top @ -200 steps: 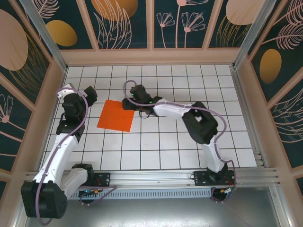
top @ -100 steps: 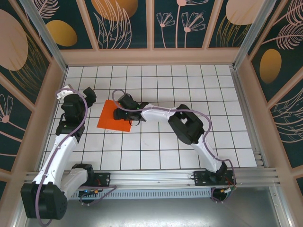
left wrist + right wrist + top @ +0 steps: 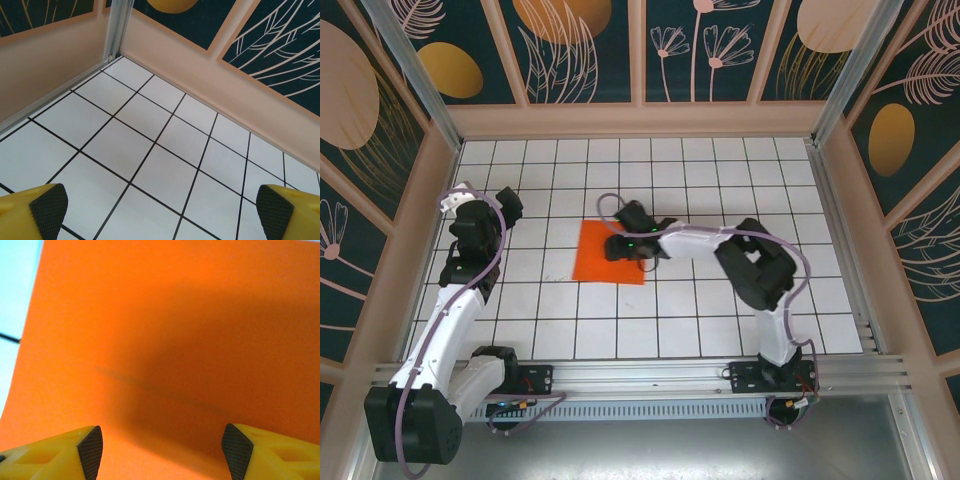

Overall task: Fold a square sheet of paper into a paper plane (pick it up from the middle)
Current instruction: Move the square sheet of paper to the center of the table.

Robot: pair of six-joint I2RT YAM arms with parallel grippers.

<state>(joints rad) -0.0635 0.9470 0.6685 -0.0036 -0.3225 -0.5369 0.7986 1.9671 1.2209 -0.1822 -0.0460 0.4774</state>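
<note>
White tiled table (image 3: pixel 720 310): flat bright orange-red square paper sheet (image 3: pixel 592 262) unfolded. I see right fingers (image 3: pixel 90 445) parted over it, left fingers (image 3: pixel 47 205) wide, empty. Step: pickup, I judge. Next: pinch middle.

counter (image 3: pixel 670 320): white tiles, ruled by thin black lines.
walls (image 3: pixel 590 50): dark teal panels, painted with pale leaves and orange ovals, framed in peach wood.
near edge: bordered by an aluminium rail (image 3: pixel 650 375).

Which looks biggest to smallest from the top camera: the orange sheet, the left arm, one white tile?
1. left arm, largest, though it rises nearer the camera
2. sheet, spanning several tiles
3. tile, smallest
</note>
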